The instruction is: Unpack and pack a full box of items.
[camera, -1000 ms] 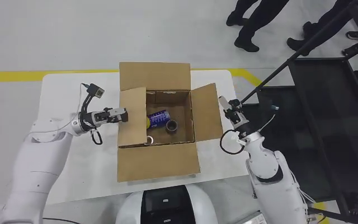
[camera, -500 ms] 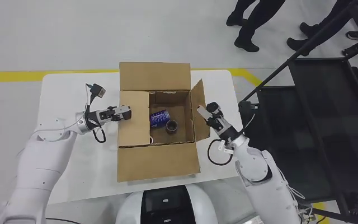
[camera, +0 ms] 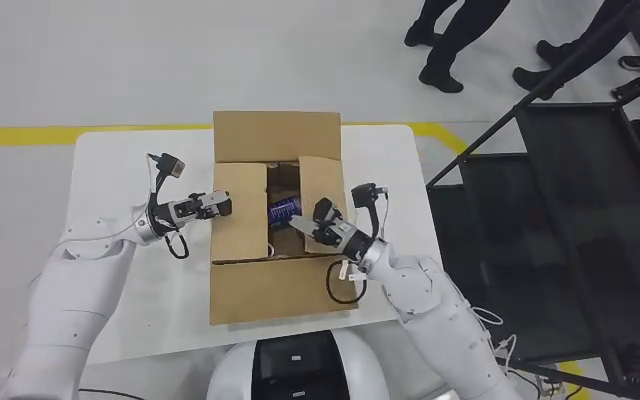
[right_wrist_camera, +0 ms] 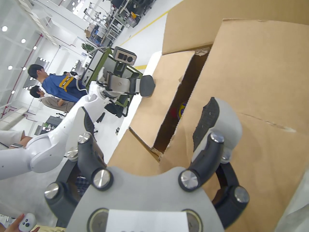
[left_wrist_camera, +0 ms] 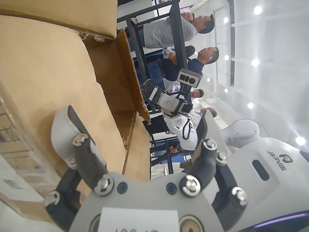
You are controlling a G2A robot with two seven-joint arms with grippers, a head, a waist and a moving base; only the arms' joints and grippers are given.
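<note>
The box [camera: 280, 290] sits mid-surface, mouth up, its long axis seemingly parallel to the near edge, with far and near flaps splayed outward. The left pincer [camera: 220, 205] and right pincer [camera: 322, 218], both released, only press the side flaps [camera: 240, 215] inward. With nothing gripped, a flap could spring up, or snag the can [camera: 283, 210] lying sideways inside.

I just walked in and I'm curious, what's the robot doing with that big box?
It's at the flaps of the cardboard box. The left gripper rests on the left flap and the right gripper on the right flap, both folded inward, jaws open. A blue can shows through the gap between them. The front flap and back flap lie open.
</note>
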